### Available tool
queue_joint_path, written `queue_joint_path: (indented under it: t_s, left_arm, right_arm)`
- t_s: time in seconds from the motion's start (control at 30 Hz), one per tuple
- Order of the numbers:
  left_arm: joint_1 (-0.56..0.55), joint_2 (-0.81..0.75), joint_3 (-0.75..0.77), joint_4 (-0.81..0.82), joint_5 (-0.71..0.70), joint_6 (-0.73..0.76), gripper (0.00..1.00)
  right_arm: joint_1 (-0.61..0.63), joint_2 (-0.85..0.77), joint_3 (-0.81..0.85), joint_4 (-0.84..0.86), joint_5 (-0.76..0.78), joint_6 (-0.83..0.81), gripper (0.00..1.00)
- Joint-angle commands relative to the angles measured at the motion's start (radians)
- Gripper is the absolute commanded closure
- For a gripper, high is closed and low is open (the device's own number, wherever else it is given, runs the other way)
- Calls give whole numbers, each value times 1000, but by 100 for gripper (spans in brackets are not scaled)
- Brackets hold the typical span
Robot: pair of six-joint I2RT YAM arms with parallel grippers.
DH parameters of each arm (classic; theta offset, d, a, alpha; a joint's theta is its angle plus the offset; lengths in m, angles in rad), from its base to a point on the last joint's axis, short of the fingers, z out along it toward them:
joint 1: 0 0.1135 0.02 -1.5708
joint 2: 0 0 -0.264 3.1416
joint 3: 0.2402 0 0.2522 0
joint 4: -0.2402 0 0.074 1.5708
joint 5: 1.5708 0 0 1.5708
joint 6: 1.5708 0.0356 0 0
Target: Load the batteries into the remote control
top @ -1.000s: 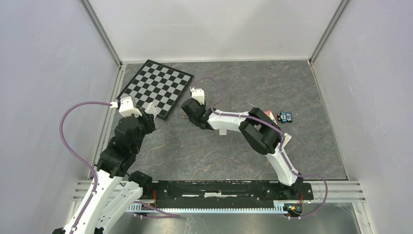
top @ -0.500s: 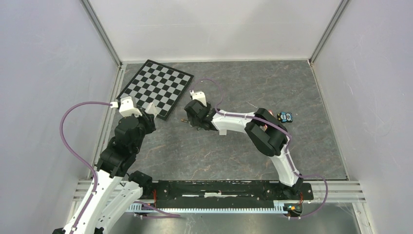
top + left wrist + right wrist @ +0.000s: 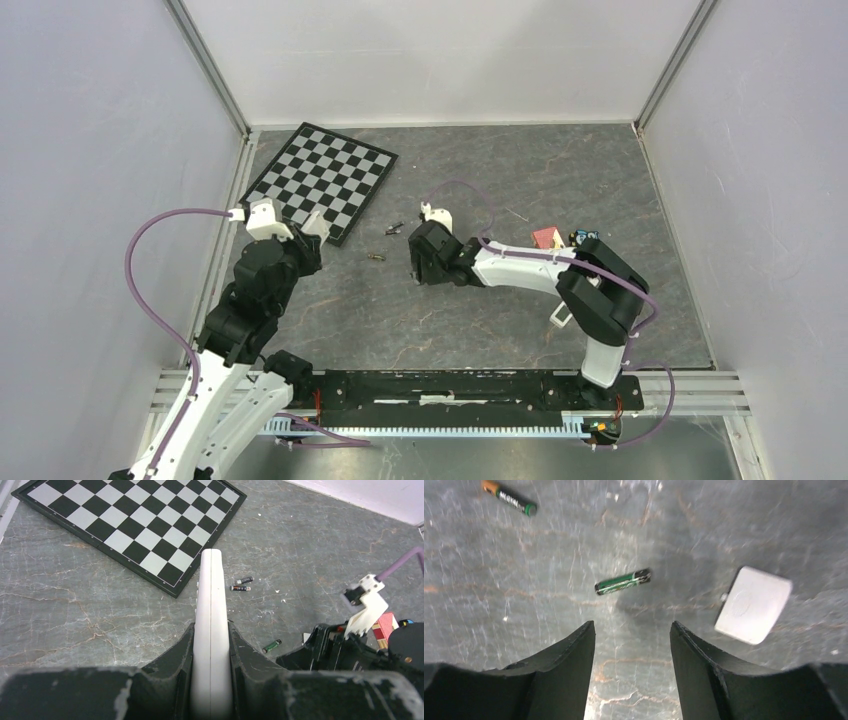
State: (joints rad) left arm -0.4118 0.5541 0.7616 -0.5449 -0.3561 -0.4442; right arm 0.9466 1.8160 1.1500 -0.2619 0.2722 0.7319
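Left gripper [image 3: 210, 630]: closed on the remote control [image 3: 210, 580], gripped edge-on at lower centre of the left wrist view, presumably to present the battery compartment for loading.

Right gripper [image 3: 631, 625]: jaws apart and empty, poised above a green battery [image 3: 622, 582] lying on the table [image 3: 724, 520] at centre of the right wrist view, likely lined up for pickup.

Second battery [image 3: 508, 496] at upper left. White rectangular piece [image 3: 754, 605], possibly the compartment cover, at right.

Descend squarely to avoid rolling the cell.
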Motion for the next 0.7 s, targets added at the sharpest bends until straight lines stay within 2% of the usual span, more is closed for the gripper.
queue_joint_path:
  t_s: [0.0, 0.27, 0.67]
  left_arm:
    - [2, -12, -1, 27, 15, 25, 98]
    - [1, 0, 1, 16, 24, 12, 98]
    - [0, 9, 0, 12, 39, 11, 98]
  right_arm:
    - [39, -1, -18, 32, -65, 100, 39]
    - [46, 37, -38, 27, -9, 213, 46]
    - [41, 128, 49, -62, 114, 224, 40]
